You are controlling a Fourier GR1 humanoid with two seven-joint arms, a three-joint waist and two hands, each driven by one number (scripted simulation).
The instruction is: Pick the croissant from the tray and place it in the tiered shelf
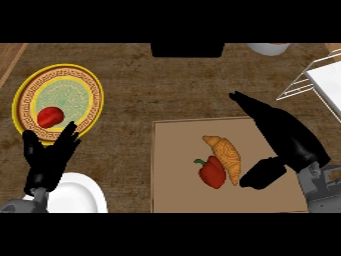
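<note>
Golden croissant (227, 156) lay on the tan tray (177, 145), touching a red pepper (212, 172).
Right hand (291, 140) hovered just beside it — fingers straight and spread; left hand (49, 160) rested open at lower left — shelf (339, 82) well apart.

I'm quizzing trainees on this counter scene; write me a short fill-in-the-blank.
The golden crescent croissant lies on the flat brown ___ beside a red bell pepper.
The robot's black right hand, fingers straight, holds ___.
The round yellow-rimmed patterned plate carries a small ___ food item.
The white wire tiered shelf stands at the view's upper ___.
Missing words: tray, nothing, red, right.
</note>
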